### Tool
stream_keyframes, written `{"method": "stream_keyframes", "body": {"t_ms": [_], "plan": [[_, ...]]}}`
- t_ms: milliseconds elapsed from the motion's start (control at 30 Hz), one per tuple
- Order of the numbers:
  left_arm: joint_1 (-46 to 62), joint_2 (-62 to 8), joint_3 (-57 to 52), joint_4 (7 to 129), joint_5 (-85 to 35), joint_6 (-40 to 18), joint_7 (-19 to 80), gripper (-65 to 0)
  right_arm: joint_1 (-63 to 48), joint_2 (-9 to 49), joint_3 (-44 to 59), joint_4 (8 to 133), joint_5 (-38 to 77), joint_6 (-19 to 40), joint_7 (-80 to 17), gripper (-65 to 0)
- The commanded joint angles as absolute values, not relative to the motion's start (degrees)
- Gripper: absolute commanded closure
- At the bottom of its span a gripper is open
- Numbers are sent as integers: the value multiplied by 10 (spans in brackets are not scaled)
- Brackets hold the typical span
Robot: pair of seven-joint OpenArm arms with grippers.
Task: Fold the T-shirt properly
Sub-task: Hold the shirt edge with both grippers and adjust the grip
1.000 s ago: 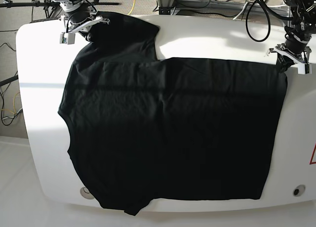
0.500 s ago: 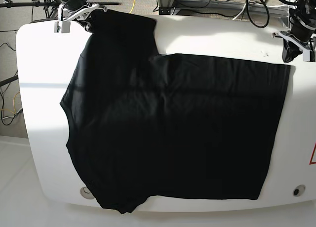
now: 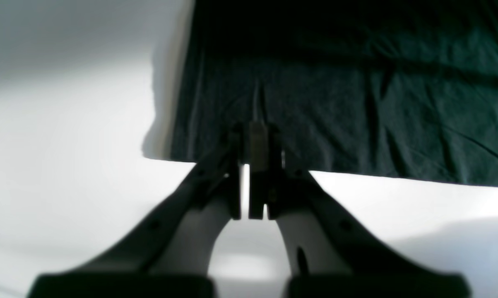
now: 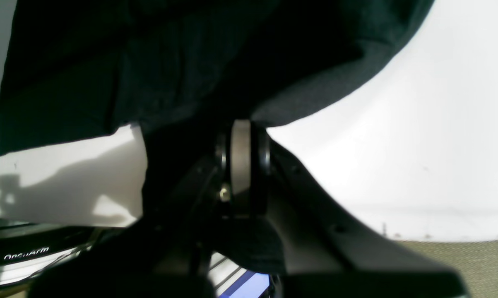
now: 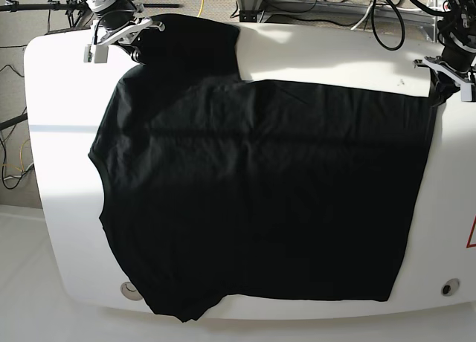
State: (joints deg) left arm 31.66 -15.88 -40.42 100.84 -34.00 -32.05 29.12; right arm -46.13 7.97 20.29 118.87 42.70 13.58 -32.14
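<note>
- Left gripper sits at the bench's far corner on the base view's right, jaws pinched tight on the hem edge of the T-shirt; the wrist view shows the cloth running away from the fingertips, a small ridge pulled up right at the pinch.
- Right gripper is at the opposite far corner, clamped as well, with dark cloth bunched around and over its fingers; this looks like the sleeve or shoulder end.
- Between the two grips the shirt's far edge is drawn fairly straight only from the left grip to about mid-bench, then steps sharply back where the sleeve sticks out.
- The body lies flat across most of the white top, plain black side up, no print showing.
- Its near edge hangs a little over the front edge at the near left of the base view.
- Handling, as I read it: soft, light, limp cloth that sags wherever it is unsupported and drags on the surface.
- Best holds are hems, seams and corners, both layers together, taken as a matched pair so the fold line stays straight.
</note>
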Motion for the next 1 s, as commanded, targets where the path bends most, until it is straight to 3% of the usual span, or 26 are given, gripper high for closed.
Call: {"method": "stream_keyframes", "body": {"t_ms": [0, 467, 567, 867, 967], "plan": [[322, -165, -414, 1025, -351, -323, 280, 0, -463, 83, 212, 1201, 435, 142, -312, 0], [323, -170, -453, 1023, -352, -322, 273, 0, -467, 82, 217, 1202, 439, 140, -298, 0], [309, -211, -444, 1006, -359, -326, 308, 0, -466, 84, 215, 1201, 433, 140, -303, 0], [265, -247, -440, 967, -374, -344, 391, -345, -463, 83, 208, 1201, 428, 141, -308, 0], [251, -245, -438, 955, -370, -353, 394, -345, -463, 83, 207, 1201, 429, 142, -308, 0]]}}
